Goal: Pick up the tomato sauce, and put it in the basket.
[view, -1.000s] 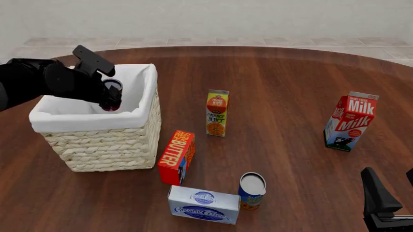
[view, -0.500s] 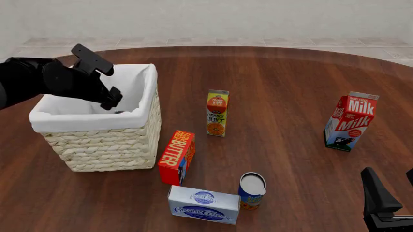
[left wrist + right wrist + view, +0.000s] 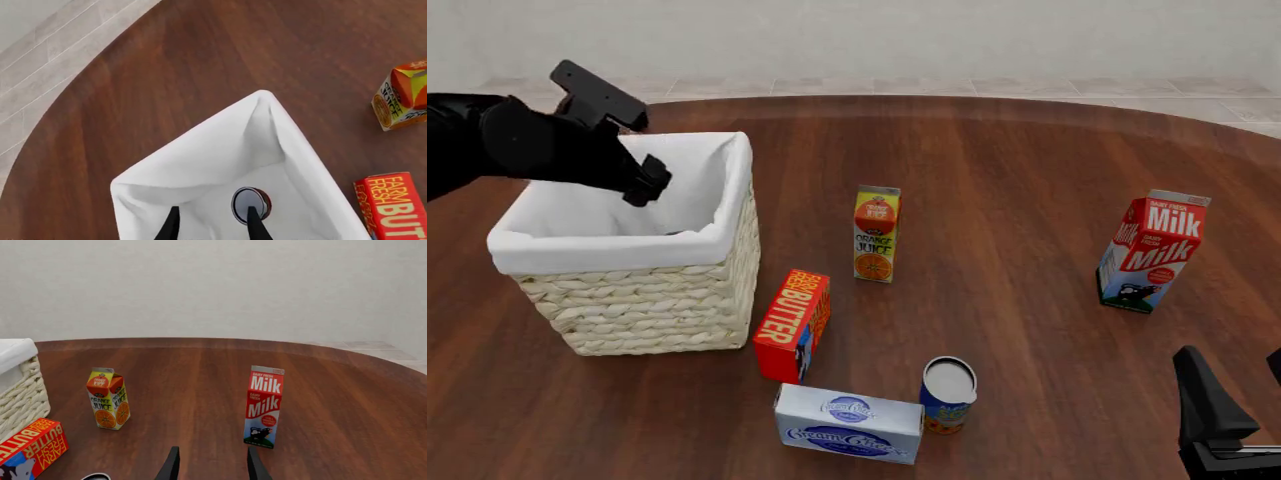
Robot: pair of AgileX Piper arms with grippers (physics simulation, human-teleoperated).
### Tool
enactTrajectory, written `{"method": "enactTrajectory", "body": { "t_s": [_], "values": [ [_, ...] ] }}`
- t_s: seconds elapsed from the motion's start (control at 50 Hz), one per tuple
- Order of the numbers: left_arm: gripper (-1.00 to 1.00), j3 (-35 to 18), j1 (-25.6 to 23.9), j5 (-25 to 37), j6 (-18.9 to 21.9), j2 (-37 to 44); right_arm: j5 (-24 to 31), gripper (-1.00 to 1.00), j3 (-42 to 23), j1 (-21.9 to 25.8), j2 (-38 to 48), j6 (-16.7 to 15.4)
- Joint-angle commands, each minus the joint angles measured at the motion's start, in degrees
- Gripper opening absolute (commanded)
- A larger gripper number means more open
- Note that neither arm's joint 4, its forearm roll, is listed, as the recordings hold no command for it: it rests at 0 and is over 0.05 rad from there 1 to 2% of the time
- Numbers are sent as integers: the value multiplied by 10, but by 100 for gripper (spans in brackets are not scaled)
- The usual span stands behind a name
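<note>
Hovering over basket (image 3: 641,285), left jaws (image 3: 211,226) parted, empty

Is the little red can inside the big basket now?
Yes, inside. The small red-labelled tomato sauce can rests on the white lining at the bottom of the woven cream wicker basket, and the open left gripper above holds nothing.

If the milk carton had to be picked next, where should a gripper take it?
Grip the milk carton across its narrow flat side faces around mid-height, coming from the right arm's side: it stands upright and alone on the table, nearest the right gripper, whose fingers are apart.
</note>
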Motion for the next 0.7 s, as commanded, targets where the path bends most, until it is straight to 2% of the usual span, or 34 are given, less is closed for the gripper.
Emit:
{"method": "enactTrajectory", "body": {
  "t_s": [0.02, 0.36, 0.46, 0.5, 0.7],
  "values": [
    [100, 5, -4, 3, -16, -39, -1, 100, 0, 0, 1, -1],
    [100, 35, -14, 7, -41, -119, -1, 100, 0, 0, 1, -1],
    [100, 55, -15, -2, -54, -159, -1, 100, 0, 0, 1, -1],
    [100, 60, -31, -1, -71, -177, -1, 100, 0, 0, 1, -1],
    [100, 100, -34, 2, -84, -245, -1, 100, 0, 0, 1, -1]
  ]
}}
